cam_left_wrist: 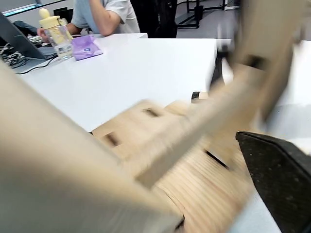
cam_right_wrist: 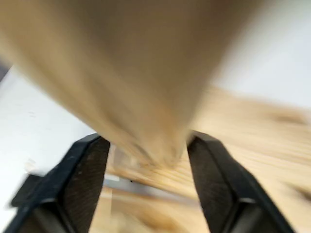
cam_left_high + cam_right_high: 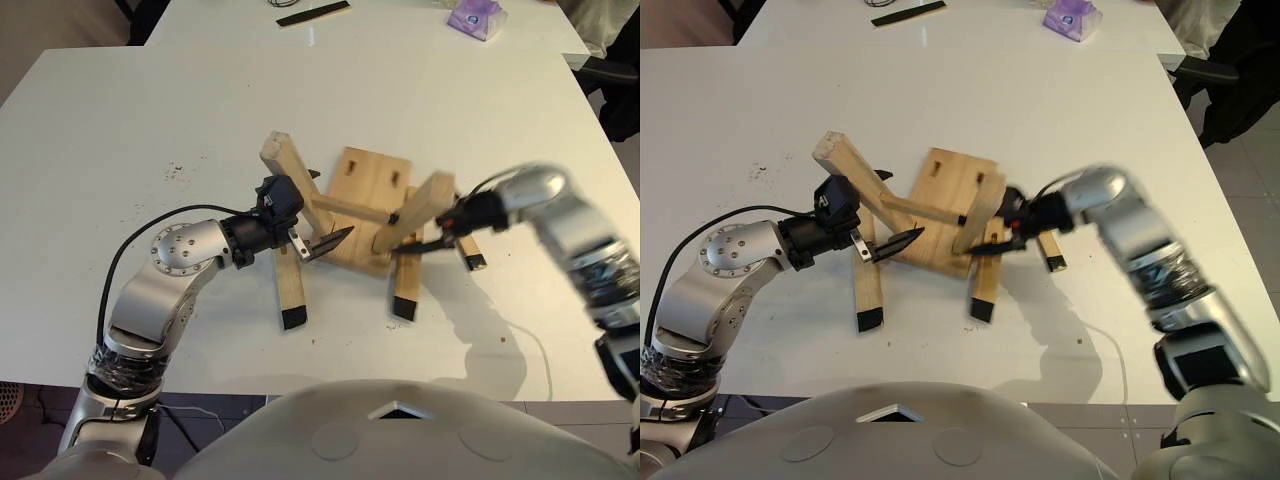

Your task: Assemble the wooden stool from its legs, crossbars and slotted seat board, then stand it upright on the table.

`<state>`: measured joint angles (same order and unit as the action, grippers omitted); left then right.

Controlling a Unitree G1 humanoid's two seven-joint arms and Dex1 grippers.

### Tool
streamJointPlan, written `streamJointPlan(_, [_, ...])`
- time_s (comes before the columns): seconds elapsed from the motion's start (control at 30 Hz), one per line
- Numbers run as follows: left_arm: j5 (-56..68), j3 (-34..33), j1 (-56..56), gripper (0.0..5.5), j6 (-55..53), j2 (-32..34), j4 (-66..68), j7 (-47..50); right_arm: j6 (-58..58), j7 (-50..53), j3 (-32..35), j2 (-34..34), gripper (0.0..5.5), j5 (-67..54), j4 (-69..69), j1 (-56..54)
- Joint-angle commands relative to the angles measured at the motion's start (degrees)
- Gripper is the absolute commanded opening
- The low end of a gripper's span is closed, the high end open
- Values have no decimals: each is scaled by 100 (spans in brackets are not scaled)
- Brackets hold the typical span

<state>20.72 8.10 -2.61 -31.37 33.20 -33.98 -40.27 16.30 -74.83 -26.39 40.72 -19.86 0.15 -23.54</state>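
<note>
The part-built wooden stool lies tilted on the white table (image 3: 120, 120). Its slotted seat board (image 3: 368, 182) faces up at the back. A crossbar (image 3: 350, 207) joins the left leg (image 3: 288, 280) to the right leg (image 3: 410, 275), and both black-tipped feet rest toward me. My right gripper (image 3: 405, 245) comes in from the right and is letting go of the right leg (image 2: 146, 97), one finger (image 2: 82, 184) on each side. My left gripper (image 3: 328, 243) sits around the left leg, under the crossbar, its fingers (image 1: 282, 179) apart with nothing clamped.
A short loose leg (image 3: 472, 255) lies right of the stool, behind my right gripper. A purple packet (image 3: 477, 17) and a black strip (image 3: 313, 13) lie at the far edge. A bottle (image 1: 57, 34) stands beside the packet. Bare table spreads to the left.
</note>
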Motion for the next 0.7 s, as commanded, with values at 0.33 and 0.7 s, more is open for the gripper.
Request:
streamJointPlan(0.33, [-94,-580,528,540,351,467,248,-169,-128,71,659,152,328,480,146,-127])
streamJointPlan(0.7, [-1118,-406,1782,540,1363,943,1050,-188,-367,171,1008,282,328,671,444,426])
